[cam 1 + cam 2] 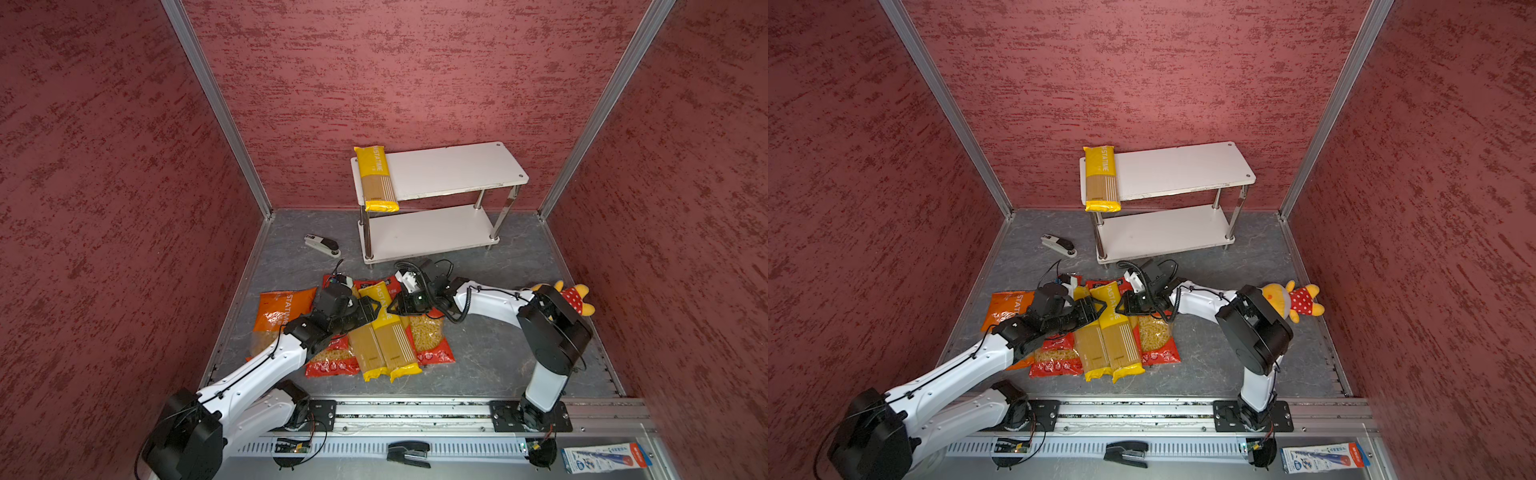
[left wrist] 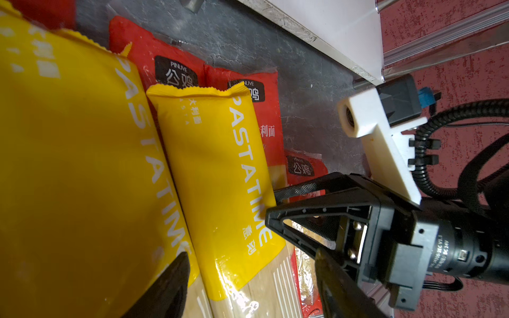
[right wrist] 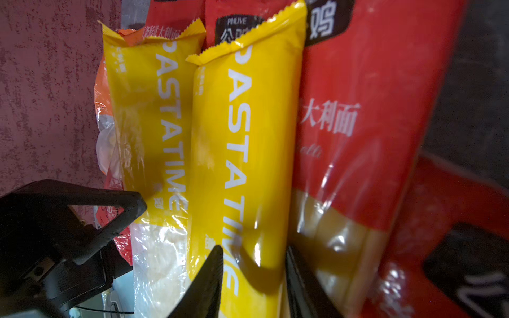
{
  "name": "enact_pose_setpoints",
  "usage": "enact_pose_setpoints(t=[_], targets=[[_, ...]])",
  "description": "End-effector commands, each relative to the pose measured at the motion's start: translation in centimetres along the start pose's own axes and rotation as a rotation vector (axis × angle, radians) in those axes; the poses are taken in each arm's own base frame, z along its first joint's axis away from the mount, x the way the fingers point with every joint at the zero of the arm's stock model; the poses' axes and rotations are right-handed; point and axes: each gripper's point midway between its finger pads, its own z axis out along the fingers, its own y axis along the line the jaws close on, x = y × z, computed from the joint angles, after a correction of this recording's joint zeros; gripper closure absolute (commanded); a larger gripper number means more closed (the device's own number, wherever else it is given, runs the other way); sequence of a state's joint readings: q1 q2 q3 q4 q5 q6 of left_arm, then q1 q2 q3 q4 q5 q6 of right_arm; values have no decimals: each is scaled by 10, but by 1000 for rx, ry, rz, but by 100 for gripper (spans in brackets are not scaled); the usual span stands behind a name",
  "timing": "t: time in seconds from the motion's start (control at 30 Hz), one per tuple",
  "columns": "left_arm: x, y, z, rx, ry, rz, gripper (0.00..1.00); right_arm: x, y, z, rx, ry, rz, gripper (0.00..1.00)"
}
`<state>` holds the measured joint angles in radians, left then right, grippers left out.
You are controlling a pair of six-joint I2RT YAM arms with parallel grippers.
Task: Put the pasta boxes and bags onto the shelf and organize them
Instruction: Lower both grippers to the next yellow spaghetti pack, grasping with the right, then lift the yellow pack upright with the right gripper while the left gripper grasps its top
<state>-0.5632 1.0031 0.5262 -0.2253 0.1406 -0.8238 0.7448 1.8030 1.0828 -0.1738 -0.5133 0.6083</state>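
The shelf (image 1: 453,170) stands at the back with one yellow spaghetti pack (image 1: 376,178) across the left end of its top board. Two more yellow packs lie side by side on a floor pile of red spaghetti packs (image 2: 242,82), red short-pasta bags (image 1: 432,336) and an orange bag (image 1: 282,311). My left gripper (image 2: 250,264) is open and straddles the right-hand yellow pack (image 2: 220,170). My right gripper (image 3: 253,256) faces it from the other side. Its jaws stand narrowly apart over that same pack's (image 3: 242,137) edge. Both grippers nearly meet in both top views (image 1: 384,309).
A grey stapler (image 1: 322,245) lies left of the shelf's foot. A yellow plush toy (image 1: 575,299) sits behind the right arm. A black stapler (image 1: 409,455) and a blue-white carton (image 1: 604,457) rest on the front ledge. Red walls enclose three sides.
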Motion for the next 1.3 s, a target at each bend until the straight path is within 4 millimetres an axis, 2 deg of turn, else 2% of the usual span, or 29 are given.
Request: enact_pose_setpoints(t=[0.0, 0.23, 0.47, 0.6, 0.67, 0.83, 1.03, 1.17, 1.27], targets=[[3, 0, 3, 9, 6, -2, 29, 14, 3, 7, -28, 52, 22, 64], [1, -3, 4, 16, 2, 1, 29, 20, 17, 9, -99, 91, 28, 66], [-8, -11, -4, 39, -24, 12, 31, 12, 24, 2, -135, 17, -10, 87], [-20, -31, -20, 85, -53, 73, 32, 0, 36, -12, -170, -77, -51, 99], [-27, -39, -29, 95, -70, 94, 31, -6, 42, -20, -182, -124, -75, 100], [-45, -55, -55, 169, -133, 98, 26, -24, 62, -55, -208, -292, -178, 100], [-58, -77, -80, 270, -201, 174, 26, -44, 88, -102, -236, -488, -298, 100], [-71, -86, -92, 288, -249, 218, 26, -57, 116, -146, -257, -640, -410, 100], [-81, -103, -100, 374, -298, 257, 27, -61, 135, -171, -282, -726, -503, 100]])
